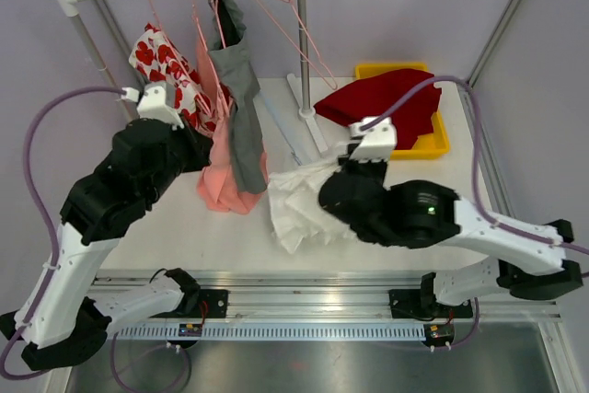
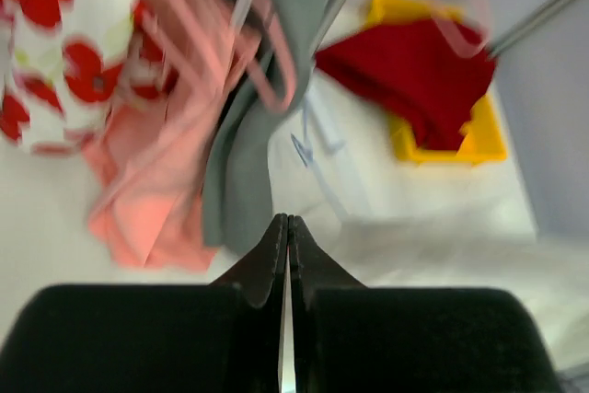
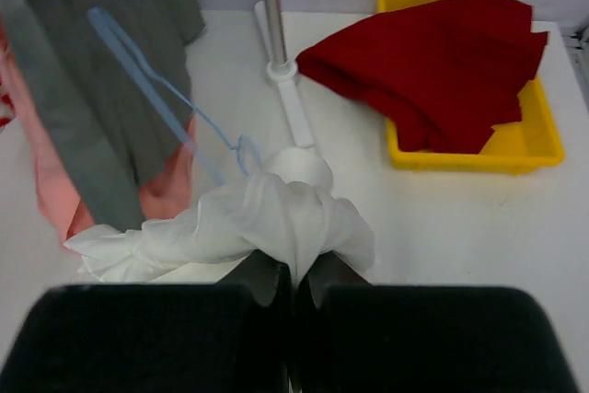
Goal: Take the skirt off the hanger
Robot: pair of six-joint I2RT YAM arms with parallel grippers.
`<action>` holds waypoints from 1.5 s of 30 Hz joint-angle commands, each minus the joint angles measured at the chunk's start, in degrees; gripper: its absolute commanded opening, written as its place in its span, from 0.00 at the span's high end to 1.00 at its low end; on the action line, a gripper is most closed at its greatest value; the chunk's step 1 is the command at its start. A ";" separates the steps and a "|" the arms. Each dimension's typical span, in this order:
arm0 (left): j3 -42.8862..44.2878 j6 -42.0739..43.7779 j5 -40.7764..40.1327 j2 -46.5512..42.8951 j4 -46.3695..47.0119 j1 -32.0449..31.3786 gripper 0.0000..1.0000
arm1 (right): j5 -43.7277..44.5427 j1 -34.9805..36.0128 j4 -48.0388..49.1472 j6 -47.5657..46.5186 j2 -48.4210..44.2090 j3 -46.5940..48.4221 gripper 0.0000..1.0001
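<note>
White skirt (image 3: pixel 258 223): bunched in the air above the table (image 1: pixel 184 236), middle toward the near edge, just in front of the rack upright (image 1: pixel 302 43). Pinched at its top fold by the right gripper (image 3: pixel 294 273), jaws closed on the fabric. Light blue hanger (image 3: pixel 241 146) up in the air behind it, hook end touching or just beside the bunch. Can't tell whether any cloth is caught on it.

Left gripper (image 2: pixel 287 223) closed, holding nothing, up beside the hanging pink garment (image 1: pixel 225 177) and grey garment (image 1: pixel 244 126).

Suggested: draw the skirt slowly toward the near edge, away from the hook. Watch for the hanger dragging along. If it does, stop and hold the hanger with the left before pulling more. Steer clear of the upright and the yellow tray (image 1: pixel 433 144).
</note>
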 commanded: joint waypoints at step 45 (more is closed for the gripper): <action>-15.86 -12.26 2.34 29.93 35.71 -11.89 0.16 | -39.22 -76.17 27.24 -35.07 36.28 50.72 1.00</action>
